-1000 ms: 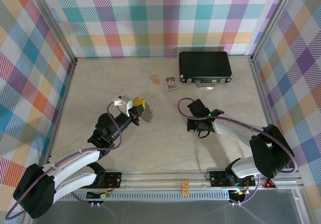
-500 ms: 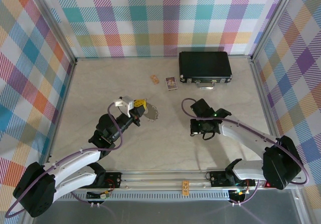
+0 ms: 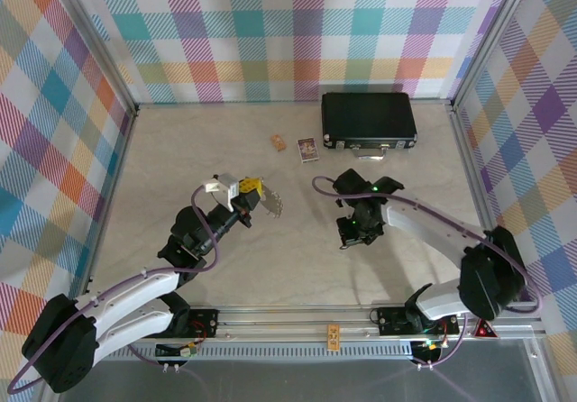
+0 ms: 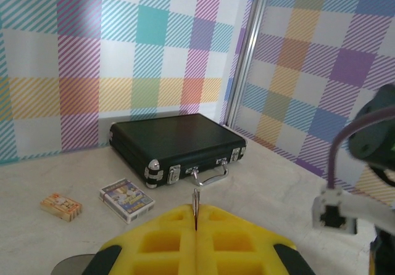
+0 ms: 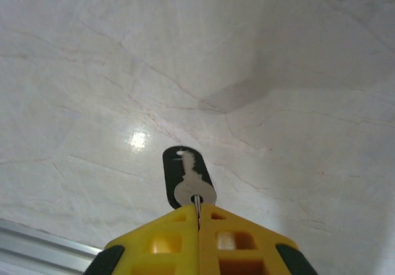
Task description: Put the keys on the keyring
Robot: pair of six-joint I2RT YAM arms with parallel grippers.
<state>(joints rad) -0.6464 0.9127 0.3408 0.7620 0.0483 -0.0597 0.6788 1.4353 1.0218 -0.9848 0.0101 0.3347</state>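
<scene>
Both pairs of jaws closed: right gripper (image 5: 198, 215) pinches a key (image 5: 192, 182) by its head, left gripper (image 4: 196, 224) pinches a metal sliver (image 4: 195, 202), edge-on and unidentifiable; card box (image 4: 126, 198) print illegible.

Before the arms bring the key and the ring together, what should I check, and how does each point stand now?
1. Right gripper shut on the key: ok.
2. Left gripper shut on the ring, which is seen edge-on from the wrist: ok.
3. The two grippers are apart, not touching: ok.
4. Key hole lined up with the ring: cannot tell.
5. Ring's gap is open for the key: cannot tell.
6. Black case and small box lie at the far side, away from both grippers: ok.
</scene>
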